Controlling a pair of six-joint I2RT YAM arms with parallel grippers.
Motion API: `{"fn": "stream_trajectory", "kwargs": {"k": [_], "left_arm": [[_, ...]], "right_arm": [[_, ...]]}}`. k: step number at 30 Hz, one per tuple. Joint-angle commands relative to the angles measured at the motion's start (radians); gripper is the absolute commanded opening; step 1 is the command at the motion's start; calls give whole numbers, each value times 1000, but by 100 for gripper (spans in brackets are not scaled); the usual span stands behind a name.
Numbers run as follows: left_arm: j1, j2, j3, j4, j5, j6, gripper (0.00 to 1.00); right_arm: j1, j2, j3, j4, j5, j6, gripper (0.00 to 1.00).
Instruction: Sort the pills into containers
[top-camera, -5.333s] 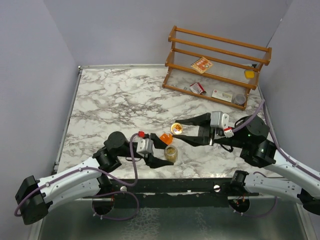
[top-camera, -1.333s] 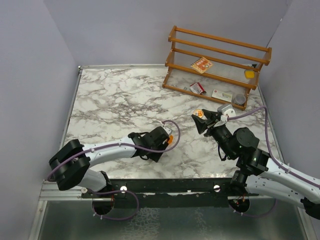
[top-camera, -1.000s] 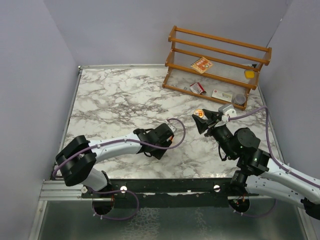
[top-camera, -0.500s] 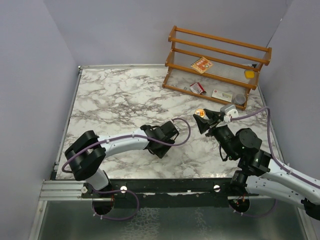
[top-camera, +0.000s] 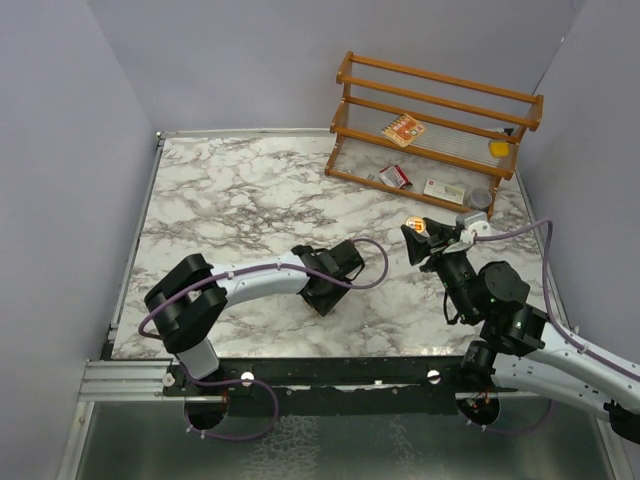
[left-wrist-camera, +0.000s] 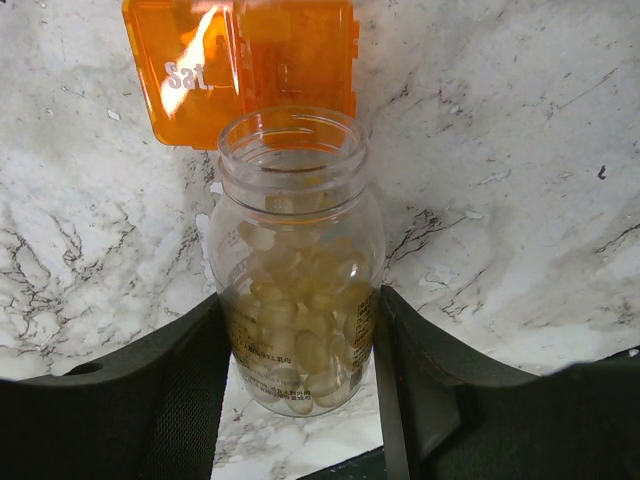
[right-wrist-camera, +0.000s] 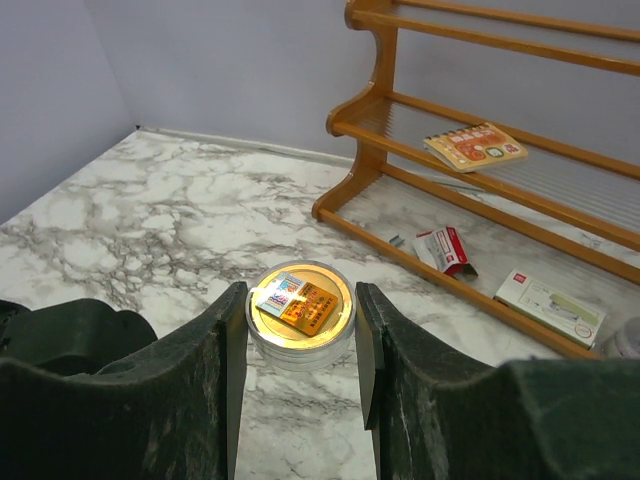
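Plain grey-lilac walls (top-camera: 230, 60) enclose a marble table (top-camera: 230, 190); a wooden rack (top-camera: 440, 78) stands at its far right corner.

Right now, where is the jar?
Left wrist view: the jar sits lidless between the left gripper's fingers on the marble, with the open orange box just beyond it.

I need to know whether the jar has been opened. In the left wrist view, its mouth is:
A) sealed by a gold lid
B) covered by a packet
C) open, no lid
C: the clear jar in the left claw shows a bare open rim, and the right claw holds the gold lid.
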Motion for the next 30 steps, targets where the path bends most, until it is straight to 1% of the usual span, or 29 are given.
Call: {"fn": "stream_trajectory", "kwargs": {"k": [1,14,15,20,30], "left_arm": [[1,19,46,-61,9,29,0],[3,40,147,-173,3,51,0],[3,65,158,-186,1,54,0],[3,87,200,-251,-7,64,0],[6,116,243,-328,-18,74,0]], "right_arm": [[0,-35,-7,9,56,17,1],[0,-41,-9,7,78,19,1],[0,-42,-9,9,86,19,1],[-1,-45,-10,6,105,22,1],[-1,-93,-20,5,101,24,1]]}}
